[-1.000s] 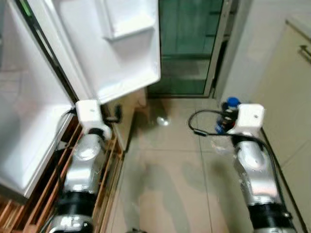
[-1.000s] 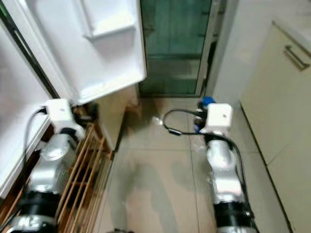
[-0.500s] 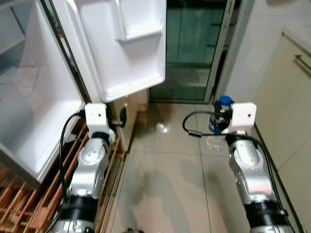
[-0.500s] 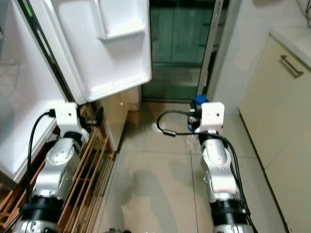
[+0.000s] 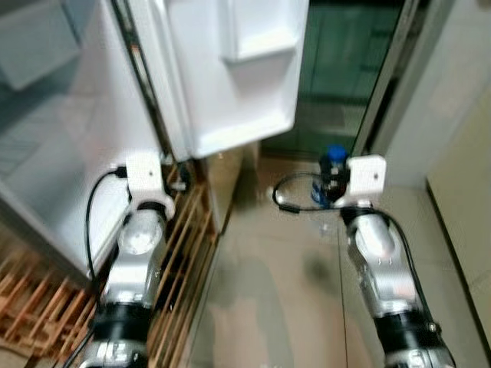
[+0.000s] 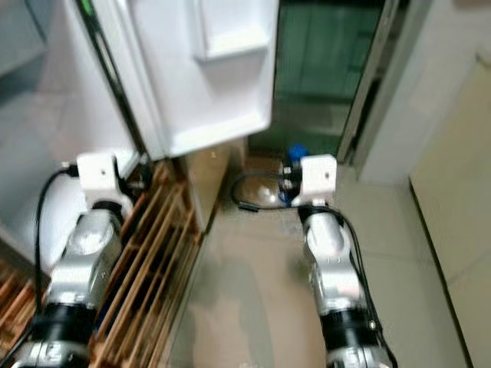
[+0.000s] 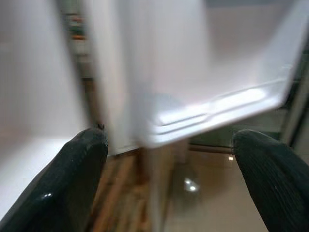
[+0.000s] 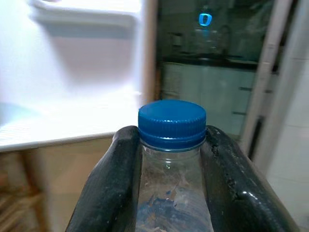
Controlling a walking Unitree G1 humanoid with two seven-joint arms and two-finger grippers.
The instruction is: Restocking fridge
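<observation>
Right claw (image 8: 170, 159) pinches a clear water bottle (image 8: 172, 193) just below its blue cap (image 8: 172, 123), held above the tiled floor (image 5: 268, 291) facing the open fridge door (image 5: 230, 69). Left claw (image 7: 169, 169) is spread, empty (view blurred), near the door's lower edge.

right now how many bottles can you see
1: a clear bottle with a blue cap, clamped at the neck in the right gripper, held out over the tiled floor near the open fridge door. The fridge interior is blurred, so others may be hidden.
</observation>
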